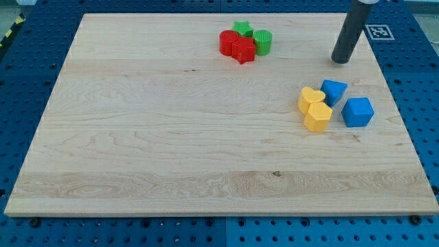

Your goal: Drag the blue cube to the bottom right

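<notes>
On the wooden board (171,137), my tip (340,61) stands beyond the blue cube (357,112).

Dark rod enters from view's top edge at right, upper end cut off by frame. Shaft thick, cylindrical, charcoal grey, leaning slightly: upper part toward view's right, lower part toward view's left. My tip (341,61) down at surface level in upper right part of view, end face blunt and round. Tip stands free, touching nothing at its sides. Rest of arm above rod out of view.
</notes>
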Robot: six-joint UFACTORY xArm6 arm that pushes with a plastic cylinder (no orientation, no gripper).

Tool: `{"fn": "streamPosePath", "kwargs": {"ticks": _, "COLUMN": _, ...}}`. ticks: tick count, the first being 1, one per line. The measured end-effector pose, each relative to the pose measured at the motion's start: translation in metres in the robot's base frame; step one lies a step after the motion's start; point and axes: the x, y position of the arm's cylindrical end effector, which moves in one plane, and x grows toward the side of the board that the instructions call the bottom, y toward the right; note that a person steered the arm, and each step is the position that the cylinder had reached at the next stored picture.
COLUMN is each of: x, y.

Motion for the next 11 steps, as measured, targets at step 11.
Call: {"fn": "streamPosePath", "kwargs": {"ticks": 11, "x": 0.187, "y": 0.04}}
